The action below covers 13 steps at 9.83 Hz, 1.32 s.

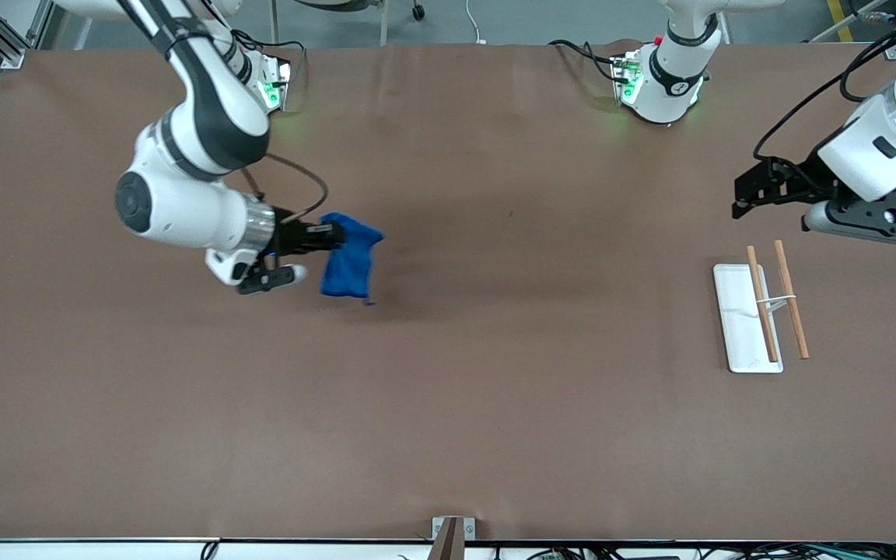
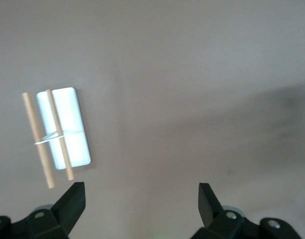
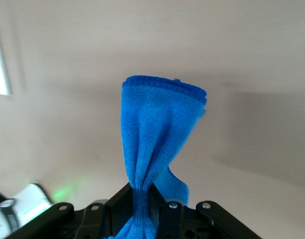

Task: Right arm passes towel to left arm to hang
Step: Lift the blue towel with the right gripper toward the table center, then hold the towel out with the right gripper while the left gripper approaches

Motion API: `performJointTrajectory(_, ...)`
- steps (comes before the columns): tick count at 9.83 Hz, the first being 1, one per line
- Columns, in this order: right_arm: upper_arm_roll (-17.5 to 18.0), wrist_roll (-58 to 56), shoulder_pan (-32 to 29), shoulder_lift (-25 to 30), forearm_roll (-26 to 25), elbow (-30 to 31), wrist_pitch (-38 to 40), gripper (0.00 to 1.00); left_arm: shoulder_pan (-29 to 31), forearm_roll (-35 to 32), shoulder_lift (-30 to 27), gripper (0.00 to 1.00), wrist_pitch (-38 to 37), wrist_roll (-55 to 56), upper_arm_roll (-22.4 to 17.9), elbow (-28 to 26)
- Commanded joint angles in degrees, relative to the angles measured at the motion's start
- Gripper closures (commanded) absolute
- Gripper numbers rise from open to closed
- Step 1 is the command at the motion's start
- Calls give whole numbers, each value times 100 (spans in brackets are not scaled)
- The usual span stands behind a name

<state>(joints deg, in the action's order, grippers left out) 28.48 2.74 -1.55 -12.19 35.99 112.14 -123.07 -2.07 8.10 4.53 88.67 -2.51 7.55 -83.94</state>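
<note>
While the right arm (image 1: 199, 117) reaches out from its base over the brown table (image 1: 495, 404), its right gripper (image 1: 333, 232) is clamped on one bunched end of the blue towel (image 1: 351, 260). The towel hangs free from the fingers, up in the air over the right arm's end of the table, with its shadow on the surface beneath. In the right wrist view the cloth (image 3: 159, 134) is pinched into a narrow waist between the black fingers (image 3: 121, 211) and fans out wider past them.

At the other end of the table, the left arm (image 1: 895, 132) is moving, its left gripper (image 1: 745, 198) in the air with the fingers spread wide and nothing between them; the left wrist view shows the two fingertips (image 2: 72, 199) well apart. A towel rack (image 1: 767, 307), with a white base and two wooden rails, sits on the table near that gripper, closer to the front camera.
</note>
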Motion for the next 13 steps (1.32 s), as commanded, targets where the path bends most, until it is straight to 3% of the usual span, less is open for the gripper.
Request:
performJointTrajectory(1, 761, -27, -91, -142, 1203, -61, -681, 100, 75, 968, 39, 0, -52, -434, 19, -262)
performJointTrajectory(3, 1184, -28, -73, -327, 2329, -437, -710, 100, 57, 1788, 31, 0, -69, -383, 10, -613)
performJointTrajectory(5, 1483, -54, -30, -520, 3436, -806, -719, 100, 48, 2612, -162, 0, -69, -687, 28, -1411)
performJointTrajectory(7, 1520, -342, 154, -556, 4351, -1001, -797, 100, 48, 3466, -260, 0, -61, -1014, 27, -2098)
performJointTrajectory(10, 1520, -1860, 348, -722, 6161, -1002, -780, 100, 57, 4653, -260, 0, -61, -1654, 19, -3038)
performJointTrajectory(13, 1529, -2373, 454, -785, 6920, -1010, -780, 100, 57, 5778, -435, 0, -61, -2111, 1, -4005)
